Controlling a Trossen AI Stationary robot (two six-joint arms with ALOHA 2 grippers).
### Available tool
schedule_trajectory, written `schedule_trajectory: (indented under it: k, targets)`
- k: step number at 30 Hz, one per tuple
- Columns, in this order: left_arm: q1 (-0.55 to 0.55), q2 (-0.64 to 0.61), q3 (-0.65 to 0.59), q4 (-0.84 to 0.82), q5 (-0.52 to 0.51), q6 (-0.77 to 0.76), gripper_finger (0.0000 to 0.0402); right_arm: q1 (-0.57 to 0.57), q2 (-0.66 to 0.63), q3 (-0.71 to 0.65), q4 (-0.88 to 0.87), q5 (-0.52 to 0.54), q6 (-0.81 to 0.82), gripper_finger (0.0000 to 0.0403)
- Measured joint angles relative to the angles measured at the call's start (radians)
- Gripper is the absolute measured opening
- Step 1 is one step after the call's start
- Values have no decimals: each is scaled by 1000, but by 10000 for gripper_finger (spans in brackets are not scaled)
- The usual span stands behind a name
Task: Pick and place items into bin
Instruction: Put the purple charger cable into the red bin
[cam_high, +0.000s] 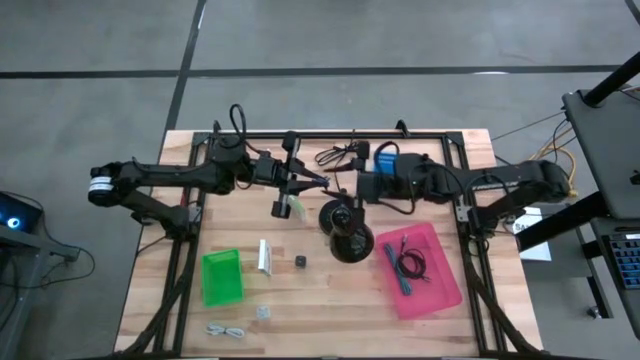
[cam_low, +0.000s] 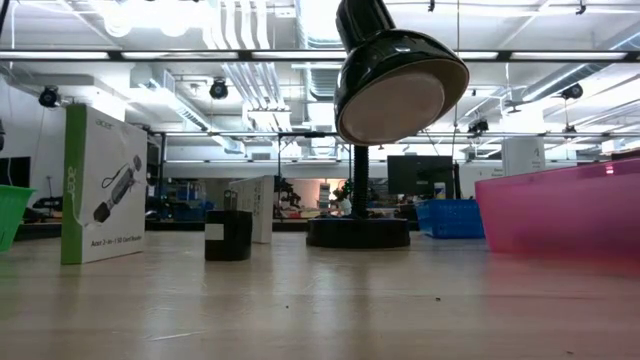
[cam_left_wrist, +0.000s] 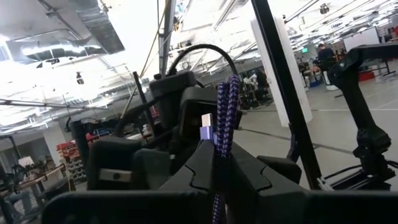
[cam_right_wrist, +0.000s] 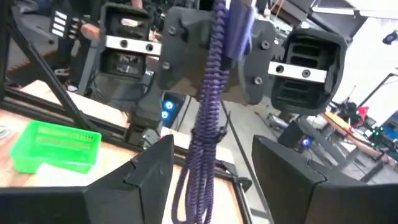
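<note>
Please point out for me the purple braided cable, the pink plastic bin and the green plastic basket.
purple braided cable (cam_right_wrist: 208, 118): right wrist view, middle of the hanging folded strands.
pink plastic bin (cam_high: 444, 285): high view, bare floor near its right wall.
green plastic basket (cam_high: 222, 280): high view, its inner floor.

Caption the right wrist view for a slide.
Left gripper dangles a purple braided cable before the right arm's open fingers, green bin beyond.
</note>
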Motion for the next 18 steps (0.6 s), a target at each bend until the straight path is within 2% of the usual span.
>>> schedule_trajectory:
  k: [5, 18]
  targets:
    - [-1, 0, 0, -2, 0, -1, 10, -14, 29, 39, -3, 0, 10, 203]
    - [-1, -6, -2, -2, -2, -1, 12, -28, 22, 34, -7, 0, 23, 197]
